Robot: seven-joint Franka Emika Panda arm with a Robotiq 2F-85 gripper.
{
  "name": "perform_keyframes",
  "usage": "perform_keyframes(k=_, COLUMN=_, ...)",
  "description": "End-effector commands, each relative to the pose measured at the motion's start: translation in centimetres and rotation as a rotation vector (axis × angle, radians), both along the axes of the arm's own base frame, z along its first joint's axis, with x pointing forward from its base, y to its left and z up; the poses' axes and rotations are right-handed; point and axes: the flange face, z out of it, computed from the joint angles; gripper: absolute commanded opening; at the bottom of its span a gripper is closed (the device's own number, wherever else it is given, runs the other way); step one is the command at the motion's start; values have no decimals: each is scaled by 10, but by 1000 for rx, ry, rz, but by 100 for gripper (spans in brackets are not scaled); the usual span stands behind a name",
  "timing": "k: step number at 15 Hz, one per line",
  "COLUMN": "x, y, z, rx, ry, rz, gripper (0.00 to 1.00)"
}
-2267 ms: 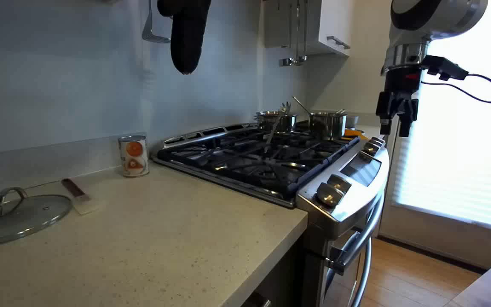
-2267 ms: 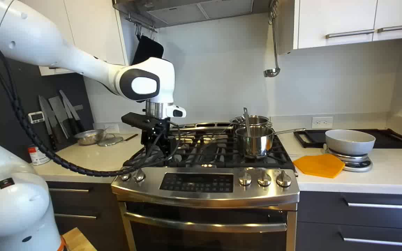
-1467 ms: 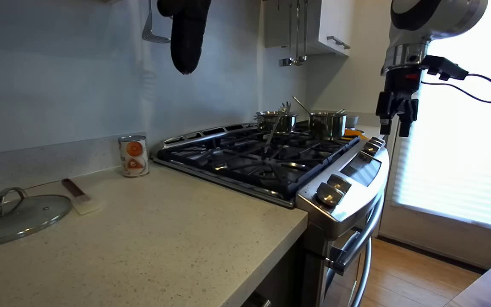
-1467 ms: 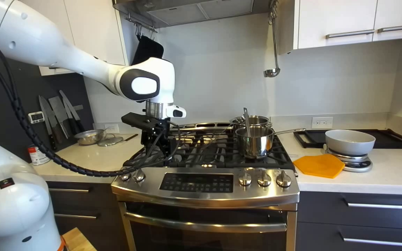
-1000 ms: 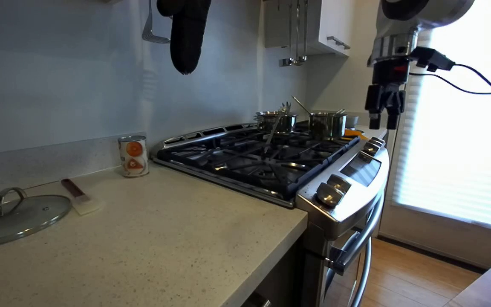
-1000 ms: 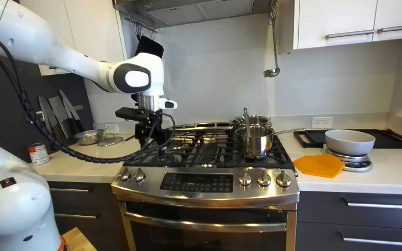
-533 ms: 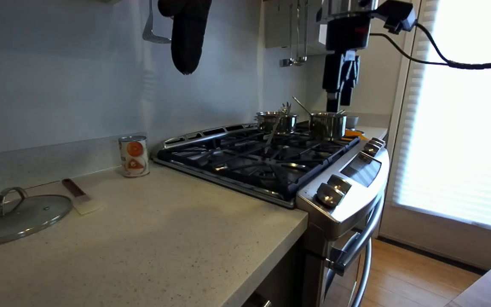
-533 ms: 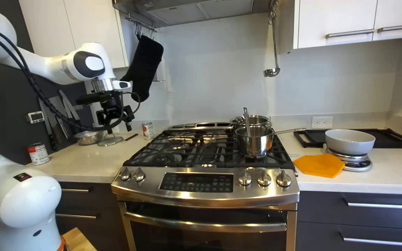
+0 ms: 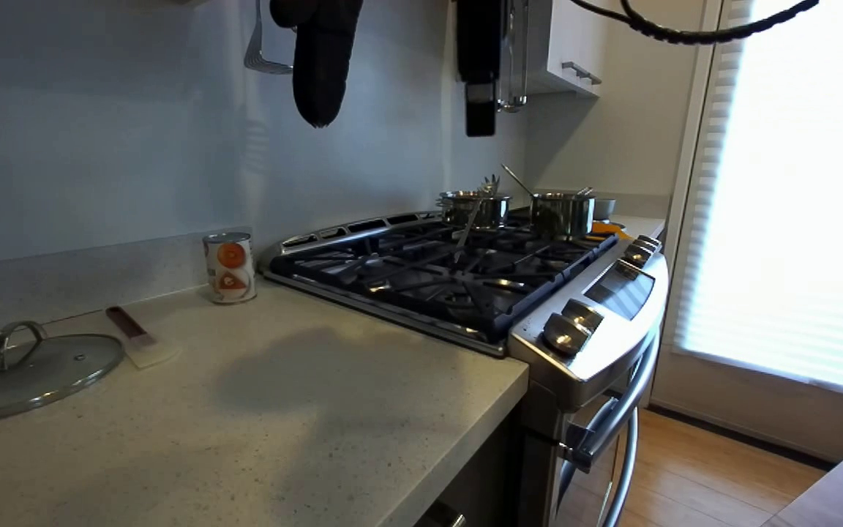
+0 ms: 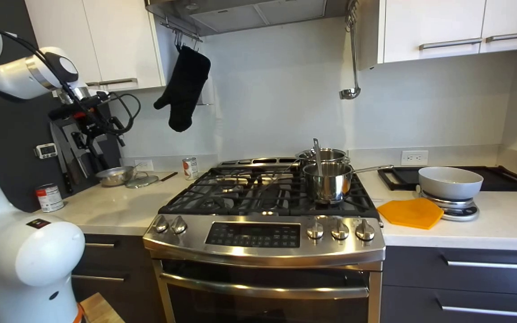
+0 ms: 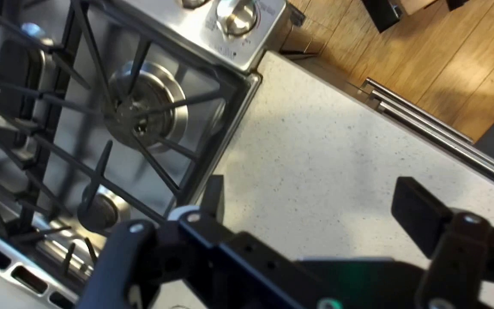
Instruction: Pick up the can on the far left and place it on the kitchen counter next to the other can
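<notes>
Released, jaws spread wide, the gripper (image 11: 311,201) hangs above the counter (image 11: 290,137); below it stand a red-and-white can (image 10: 50,198) and an orange-pictured can (image 9: 230,268), both too small to read.

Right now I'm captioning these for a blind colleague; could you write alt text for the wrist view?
An open, empty claw hangs above a pale, speckled kitchen counter. A black-grated gas stove covers much of the left side, and wooden floor shows at upper right.

The red-and-white can (image 10: 50,198) and the orange-marked can (image 9: 230,268) show nothing legible. Print (image 11: 228,52) by a stove knob (image 11: 236,16) is blurred.
</notes>
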Motion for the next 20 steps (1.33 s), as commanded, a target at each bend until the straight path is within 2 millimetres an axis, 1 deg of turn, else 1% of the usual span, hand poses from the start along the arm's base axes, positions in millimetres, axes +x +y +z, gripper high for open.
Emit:
perform_keyframes(k=1, x=6, y=71, z=11, rx=-55, ry=30, rz=173, gripper=100)
perform_keyframes(k=2, x=6, y=88, z=13, rx=-53, ry=36, rz=229, gripper=100)
perform_keyframes(k=3, x=-5, y=58, z=12, rx=-32, ry=-7, rz=153, gripper=100)
perform_keyframes(k=4, x=-4, y=72, z=13, rx=-31, ry=2, rz=188, gripper=100)
perform_keyframes(k=5, x=-1, y=81, z=12, rx=-28, ry=15, rz=206, gripper=100)
perform_keyframes(k=6, x=3, y=85, z=11, rx=-26, ry=26, rz=213, gripper=100)
perform_keyframes(k=8, x=10, y=88, z=10, rx=-25, ry=37, rz=216, gripper=100)
perform_keyframes(k=12, x=9, y=89, z=12, rx=-22, ry=38, rz=219, gripper=100)
perform_keyframes(k=13, x=14, y=95, z=6, rx=-21, ry=32, rz=263, gripper=100)
perform_keyframes(k=14, x=15, y=99, z=1, rx=-25, ry=44, rz=278, gripper=100)
perform_keyframes(k=15, x=14, y=108, z=-6, rx=-22, ry=57, rz=315, gripper=100)
perform_keyframes(k=18, x=1, y=138, z=-31, rx=6, ry=109, rz=448, gripper=100)
perform_keyframes(k=20, x=-12, y=163, z=-50, rx=28, ry=137, rz=541, gripper=100)
